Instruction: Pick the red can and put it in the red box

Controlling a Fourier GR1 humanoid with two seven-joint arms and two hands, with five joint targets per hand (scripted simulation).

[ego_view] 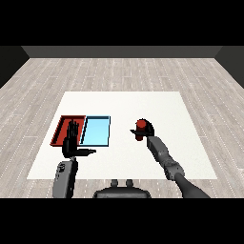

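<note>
Your can (140, 125) sits in the right hand (147, 128), whose fingers (135, 131) curl round it, so it reads as grasped; whether it rests on the table (124, 102) or hangs just above it, you cannot tell from this view. It stays roughly upright, which suits a set-down on its base. Taking the red tray (61, 127) as your landmark, the can lies well to the right of it, past the blue tray (96, 131), which lies just beside the red tray on its right. So the pick looks done and the carry is what remains.

The right forearm reaches in from the lower right, and the hand must cross over the blue tray to get to the red one. Keep the can high enough to pass both rims, and do not release early: the blue tray comes first on that path.

Your left hand (70, 140) stands over the near edge of the red tray, fingers straight and upward, thumb out to the side, holding nothing. It partly occupies the space where the can should land, so judge whether to draw it aside first.
</note>
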